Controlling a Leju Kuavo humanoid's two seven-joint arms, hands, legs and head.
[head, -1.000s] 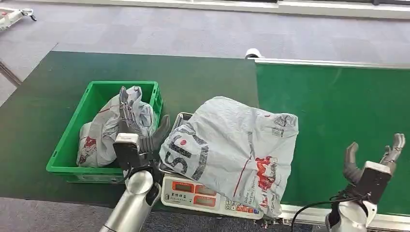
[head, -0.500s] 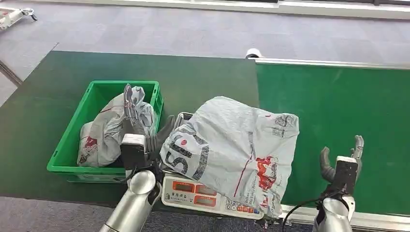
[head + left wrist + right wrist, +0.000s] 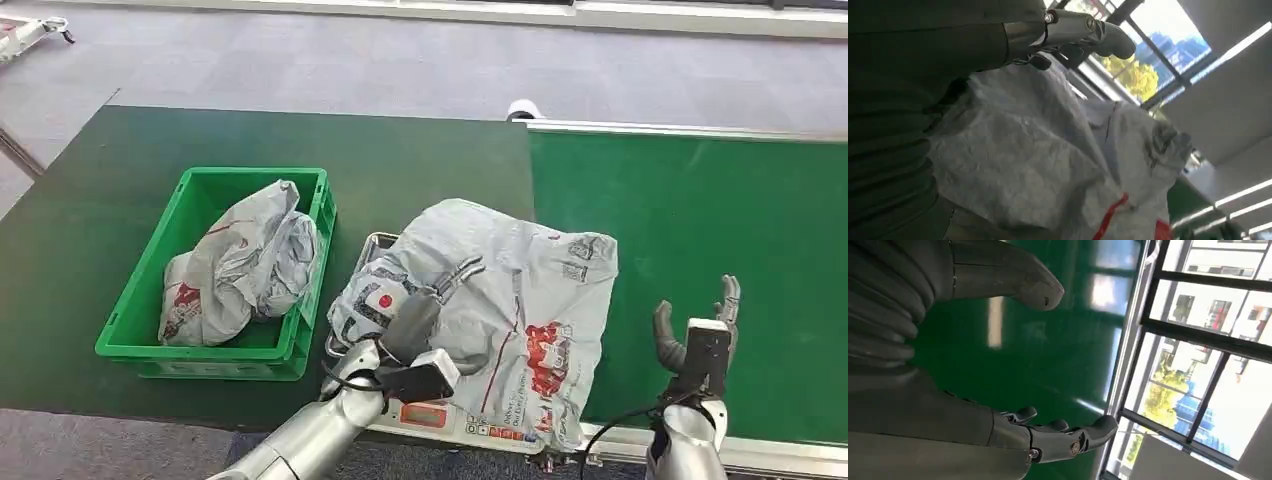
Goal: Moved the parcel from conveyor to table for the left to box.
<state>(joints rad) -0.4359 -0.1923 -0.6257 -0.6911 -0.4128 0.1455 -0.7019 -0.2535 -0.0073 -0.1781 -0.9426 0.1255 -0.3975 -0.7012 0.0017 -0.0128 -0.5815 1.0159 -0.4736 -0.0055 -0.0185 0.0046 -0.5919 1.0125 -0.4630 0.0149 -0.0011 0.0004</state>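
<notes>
A large grey parcel point(image 3: 520, 290) with red and black print lies crumpled on a white scale point(image 3: 470, 425) at the table's front edge, next to the conveyor point(image 3: 700, 200). My left hand point(image 3: 420, 312) reaches across the parcel's near-left part with its fingers point(image 3: 458, 270) spread above the wrinkled plastic. The left wrist view has the parcel point(image 3: 1038, 165) just under the extended fingers point(image 3: 1083, 30); no grip shows. My right hand point(image 3: 695, 340) stands open over the conveyor's front edge, right of the parcel, holding nothing. Its thumb point(image 3: 1013, 280) and fingers point(image 3: 1063, 437) are apart.
A green crate point(image 3: 215, 180) stands on the dark green table point(image 3: 90, 210) left of the scale, with another grey parcel point(image 3: 235, 265) inside. The bright green conveyor belt runs off to the right. Grey carpet lies beyond the table.
My left hand has swung from beside the crate over onto the parcel on the scale. My right hand has shifted slightly left and stays open.
</notes>
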